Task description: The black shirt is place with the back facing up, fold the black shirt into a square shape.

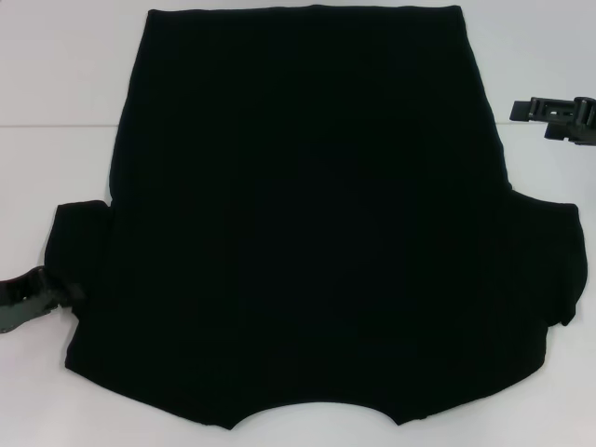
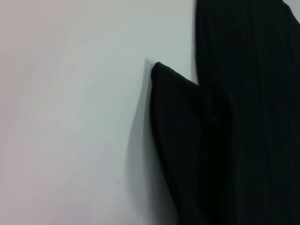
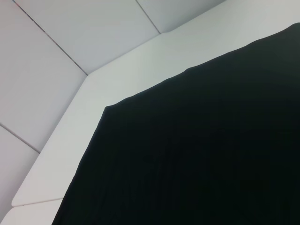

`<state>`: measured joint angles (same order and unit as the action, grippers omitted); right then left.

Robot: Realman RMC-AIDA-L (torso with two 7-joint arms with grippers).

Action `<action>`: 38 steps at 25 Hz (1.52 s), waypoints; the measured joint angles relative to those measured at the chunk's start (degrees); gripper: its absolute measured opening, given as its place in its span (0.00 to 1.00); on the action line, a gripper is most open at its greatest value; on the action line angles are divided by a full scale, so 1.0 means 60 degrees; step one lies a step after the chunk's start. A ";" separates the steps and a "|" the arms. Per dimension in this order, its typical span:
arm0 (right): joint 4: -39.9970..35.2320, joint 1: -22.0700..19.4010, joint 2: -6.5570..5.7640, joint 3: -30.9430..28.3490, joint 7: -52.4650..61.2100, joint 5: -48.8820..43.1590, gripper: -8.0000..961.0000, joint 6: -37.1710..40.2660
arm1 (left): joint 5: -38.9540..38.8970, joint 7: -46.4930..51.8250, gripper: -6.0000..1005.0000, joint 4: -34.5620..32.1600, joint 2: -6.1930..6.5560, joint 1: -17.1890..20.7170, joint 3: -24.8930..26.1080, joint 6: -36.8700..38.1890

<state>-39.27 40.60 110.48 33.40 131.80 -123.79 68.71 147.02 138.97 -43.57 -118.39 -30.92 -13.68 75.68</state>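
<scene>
The black shirt lies flat on the white table, plain side up. Its curved neckline is at the near edge and its straight hem at the far edge. My left gripper sits low at the near left, right against the left sleeve; the left wrist view shows that sleeve beside the shirt's body. My right gripper hovers at the far right, off the cloth and beyond the right sleeve. The right wrist view shows the shirt's hem corner.
White tabletop borders the shirt on the left, right and far sides. A seam line crosses the table at the left. Pale wall panels rise behind the table's far edge.
</scene>
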 joint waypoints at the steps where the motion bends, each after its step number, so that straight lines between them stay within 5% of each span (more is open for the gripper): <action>1: -0.0001 0.0000 0.0000 0.0000 -0.0003 -0.0001 0.87 0.0001 | 0.0002 0.0012 0.15 -0.0013 0.0000 0.0006 -0.0001 0.0000; 8: -0.0003 0.0000 0.0000 0.0000 -0.0008 0.0008 0.86 0.0005 | 0.0010 -0.0113 0.00 -0.0049 0.0009 0.0037 0.0010 0.0037; 21: -0.0017 -0.0015 -0.0013 -0.0099 -0.0009 0.0007 0.86 0.0004 | 0.0021 -0.0181 0.00 -0.0766 0.0348 0.0153 0.0965 0.0038; 38: -0.0032 0.0012 -0.0042 -0.0102 0.0016 0.0007 0.85 -0.0003 | 0.0255 0.0276 0.00 -0.1428 0.0688 -0.0304 0.0842 -0.0045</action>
<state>-39.46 40.68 110.23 32.78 131.89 -123.75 68.69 148.55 140.62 -52.14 -114.26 -32.75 -8.62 75.41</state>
